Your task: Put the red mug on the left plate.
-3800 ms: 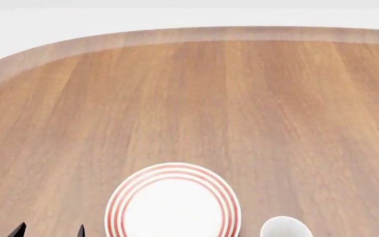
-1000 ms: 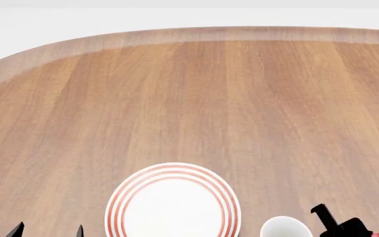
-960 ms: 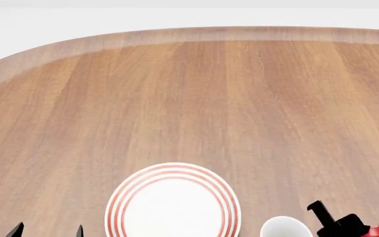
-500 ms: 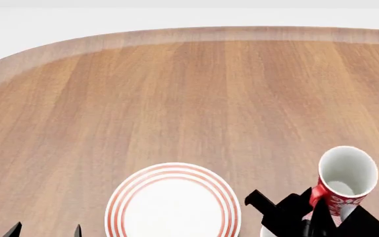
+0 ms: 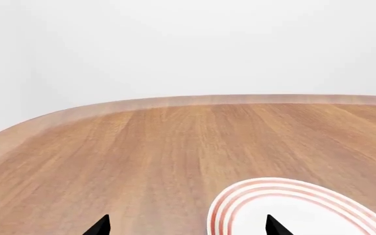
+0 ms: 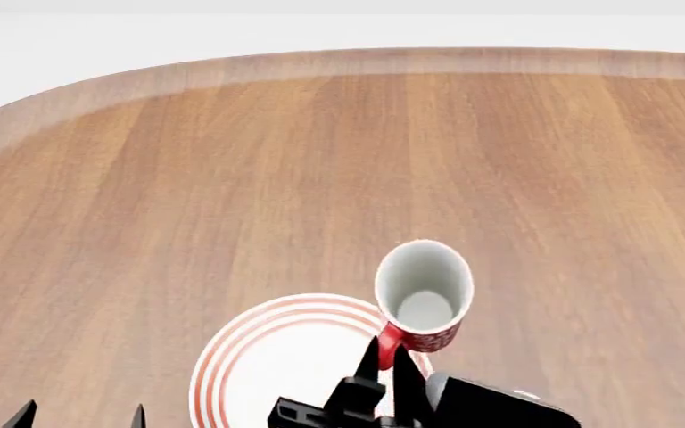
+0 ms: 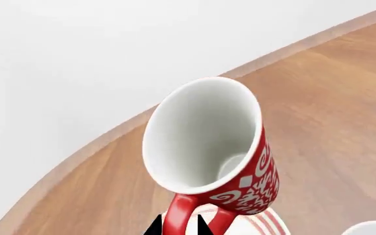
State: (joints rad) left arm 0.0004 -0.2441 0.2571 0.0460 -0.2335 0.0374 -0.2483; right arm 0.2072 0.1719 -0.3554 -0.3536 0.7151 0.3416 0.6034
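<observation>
The red mug [image 6: 425, 299], red with white swirls and a white inside, hangs in the air over the far right rim of the left plate [image 6: 259, 357], a white plate with thin red rings. My right gripper [image 6: 387, 364] is shut on the mug's red handle; in the right wrist view the gripper [image 7: 178, 226] has both fingertips pinching the handle of the mug [image 7: 207, 147], with the plate [image 7: 266, 224] just below. My left gripper [image 6: 81, 415] is open and empty at the plate's left; its wrist view shows the gripper [image 5: 186, 226] and the plate [image 5: 293, 205].
The wooden table [image 6: 318, 160] stretches far ahead with a rounded far left corner. A white mug's rim [image 7: 374, 228] shows at the edge of the right wrist view; in the head view my right arm covers it.
My right gripper has carried the red mug leftward from the right side of the table to above the plate's right rim. The left gripper has not moved.
</observation>
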